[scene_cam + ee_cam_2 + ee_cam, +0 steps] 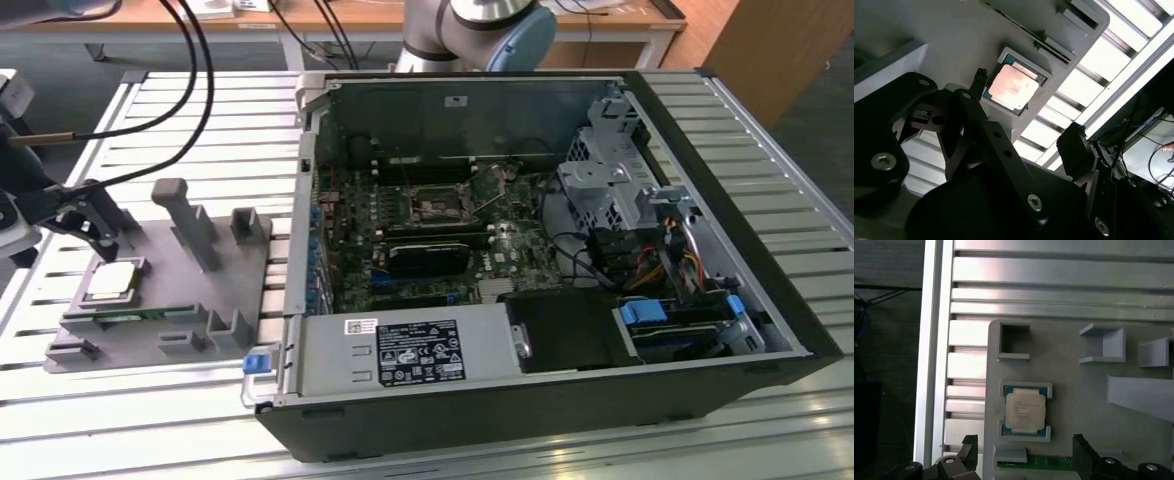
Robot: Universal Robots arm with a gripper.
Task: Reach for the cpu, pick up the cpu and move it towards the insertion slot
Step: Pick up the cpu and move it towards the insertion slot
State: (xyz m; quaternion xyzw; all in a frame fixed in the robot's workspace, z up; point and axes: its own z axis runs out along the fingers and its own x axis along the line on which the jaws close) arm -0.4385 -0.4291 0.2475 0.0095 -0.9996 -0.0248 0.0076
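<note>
The cpu [112, 282] is a flat silvery square lying in a recess of the grey holder plate [187, 305], at the exterior view's left. My gripper [96, 228] hangs just above and behind it, not touching it. In the first wrist view the cpu [1025, 411] lies flat with my gripper [1025, 450] open, its two black fingers spread wider than the chip and empty. The second wrist view has the cpu [1013, 87] just beyond one fingertip [979, 79]. The insertion slot [438, 208] is a square metal-framed socket on the motherboard inside the open computer case.
The holder plate carries upright grey posts [187, 225] and a green memory stick [127, 318] in front of the cpu. The open black computer case [747, 330] takes up the exterior view's middle and right. Black cables [187, 90] hang over the slatted metal table [200, 110].
</note>
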